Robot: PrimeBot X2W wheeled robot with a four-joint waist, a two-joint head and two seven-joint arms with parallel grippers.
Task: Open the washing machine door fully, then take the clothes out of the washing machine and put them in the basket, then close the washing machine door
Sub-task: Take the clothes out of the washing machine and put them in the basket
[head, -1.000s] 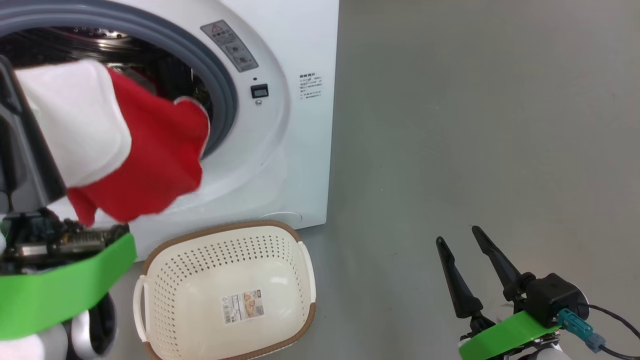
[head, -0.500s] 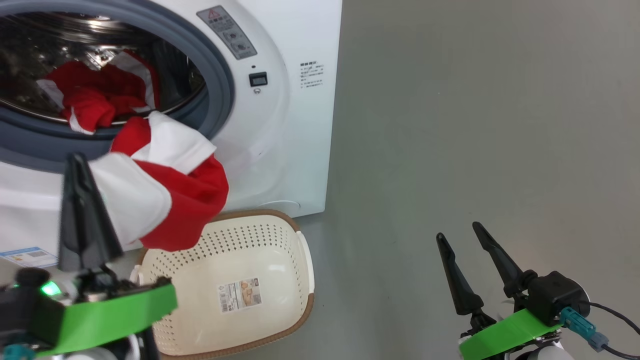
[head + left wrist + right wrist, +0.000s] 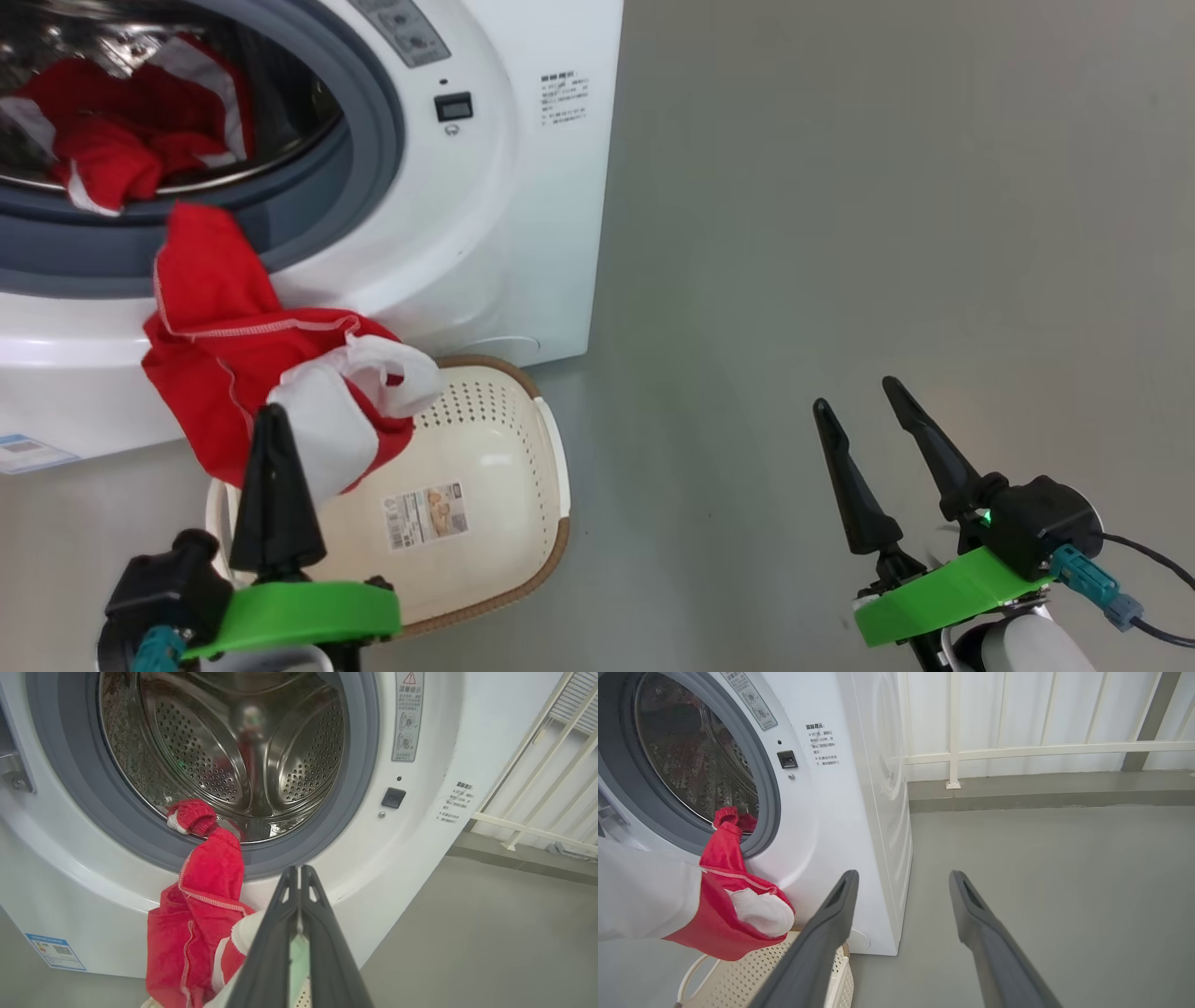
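Head view: left gripper (image 3: 271,415), fingers pressed together, pinches the white part of a red garment (image 3: 224,345) above the 10 o'clock rim of the basket (image 3: 495,439). The garment's far end trails up toward 12 o'clock and drapes over the grey seal (image 3: 364,168) of the washer (image 3: 504,243), so the piece looks not yet free of the opening. The basket stands on the floor just before the washer, at 6 o'clock of the opening, probably so that a short haul and a release land cloth in it. More clothes (image 3: 112,140) lie in the drum (image 3: 289,756). Right gripper (image 3: 854,393), at 4 o'clock, jaws spread wide and holding nothing, hangs well apart over bare floor, apparently out of the working arm's way.
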